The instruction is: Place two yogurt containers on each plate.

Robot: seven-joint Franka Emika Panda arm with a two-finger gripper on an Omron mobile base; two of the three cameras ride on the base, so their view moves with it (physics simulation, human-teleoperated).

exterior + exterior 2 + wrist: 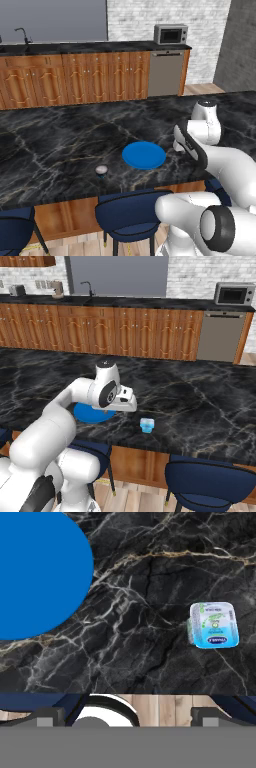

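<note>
On the left of the left base view, a small round cup (pixel 101 170) sits on the dark marble counter (pixel 60 145), near its front edge; it is too small to make out more than a pale top. Just to its right lies the blue plate (pixel 144 155), flat and bare, with nothing on it. Further right the white arm (pixel 210 150) stands over the counter and hides whatever lies beyond it.

In the right base view the arm covers the upper right part of the blue plate (pixel 87 415), but most of it shows. Right of the arm, a yogurt cup (pixel 146 425) stands on the counter (pixel 200 401) near the front edge, apart from the plate. It is light blue with a pale top.

The hand view looks down on the counter (pixel 145 587). The blue plate (pixel 40 572) is cut off by the left and top edges; the part shown is bare. Well to the right lies the yogurt cup (pixel 212 625), a rounded square with a whitish lid, green print and a dark blue label strip; the print is too small to read. The claw (pixel 125 714) hangs above the counter's front edge with its two tips spread wide and nothing between them.
</note>
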